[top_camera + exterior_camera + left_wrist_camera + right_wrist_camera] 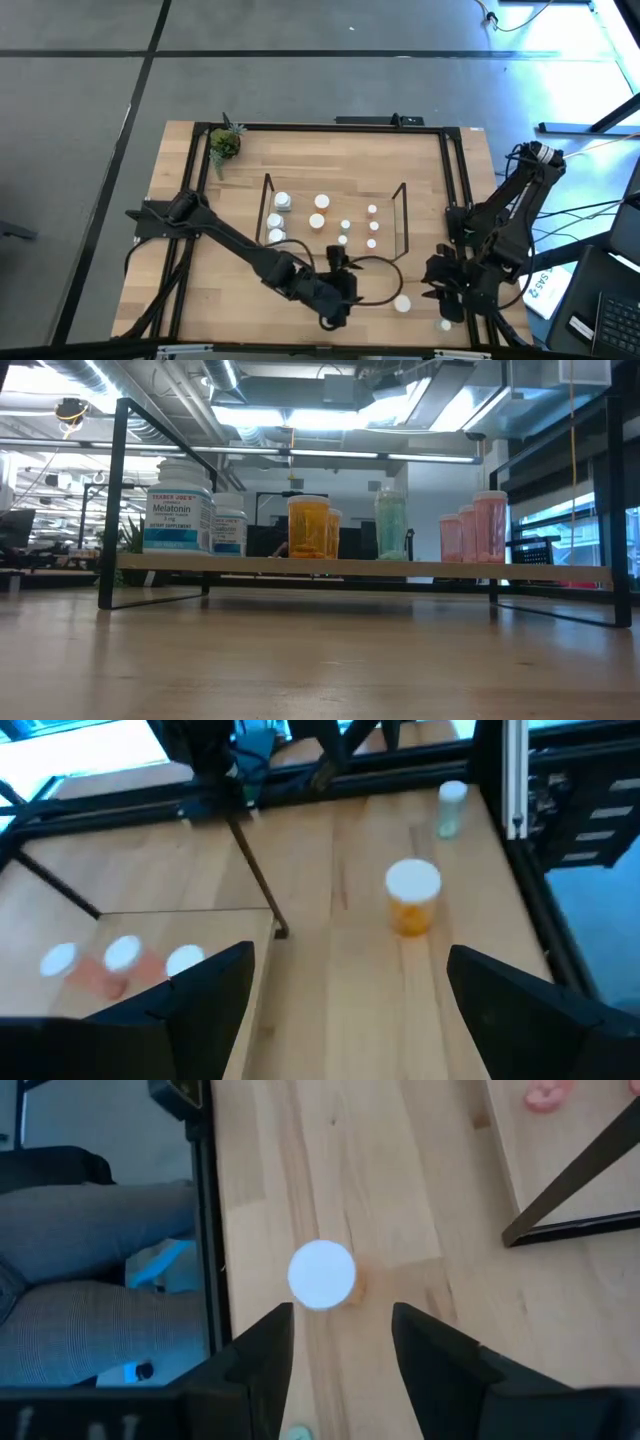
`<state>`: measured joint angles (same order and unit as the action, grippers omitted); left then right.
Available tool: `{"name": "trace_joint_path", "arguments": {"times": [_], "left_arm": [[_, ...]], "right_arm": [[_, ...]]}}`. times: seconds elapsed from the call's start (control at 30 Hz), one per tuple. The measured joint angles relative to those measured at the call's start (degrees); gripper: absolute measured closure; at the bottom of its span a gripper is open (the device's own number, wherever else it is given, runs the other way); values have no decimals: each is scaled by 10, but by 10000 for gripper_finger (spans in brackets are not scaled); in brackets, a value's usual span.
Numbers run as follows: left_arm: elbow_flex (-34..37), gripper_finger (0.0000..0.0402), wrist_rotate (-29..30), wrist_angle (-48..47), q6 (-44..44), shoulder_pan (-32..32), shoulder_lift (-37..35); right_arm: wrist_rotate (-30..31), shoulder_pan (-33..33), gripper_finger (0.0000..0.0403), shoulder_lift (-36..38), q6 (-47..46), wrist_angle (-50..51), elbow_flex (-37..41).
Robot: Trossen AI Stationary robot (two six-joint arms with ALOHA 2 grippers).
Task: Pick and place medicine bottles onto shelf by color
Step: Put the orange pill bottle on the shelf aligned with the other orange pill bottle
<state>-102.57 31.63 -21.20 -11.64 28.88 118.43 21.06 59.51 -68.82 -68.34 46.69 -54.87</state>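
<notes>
The wire shelf (267, 190) (360, 568) carries white (180, 510), orange (308, 525), teal (391, 525) and pink (490, 525) medicine bottles, all standing upright. An orange bottle with a white cap (402, 303) (412, 895) (322, 1275) stands on the table near the shelf's right front corner. A tiny teal bottle (445, 324) (450, 805) stands near the front right. My left gripper (345, 305) (350, 960) is open, higher than the orange bottle and to its left. My right gripper (442, 292) (340, 1315) hangs open above and to its right. Neither shows in the low view.
A small potted plant (225, 143) stands at the table's far left corner. A black frame (455, 180) edges the table. The shelf's wire end frame (255, 870) (570, 1180) stands close to both grippers. A seated person's legs (100, 1280) show beyond the table's edge.
</notes>
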Motion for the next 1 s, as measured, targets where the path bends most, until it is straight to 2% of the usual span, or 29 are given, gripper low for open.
{"name": "trace_joint_path", "arguments": {"times": [0.23,0.43,0.77,1.0], "left_arm": [[0,75,-31,101,18,0,57],[0,75,-35,218,19,-4,104],[0,75,-46,353,17,-22,173],[0,75,-58,397,16,-31,212]], "right_arm": [[-1,15,231,4,9,0,0],[-1,26,230,4,11,-1,0],[3,31,230,4,14,-1,0],[4,31,230,4,15,-1,0]]}}
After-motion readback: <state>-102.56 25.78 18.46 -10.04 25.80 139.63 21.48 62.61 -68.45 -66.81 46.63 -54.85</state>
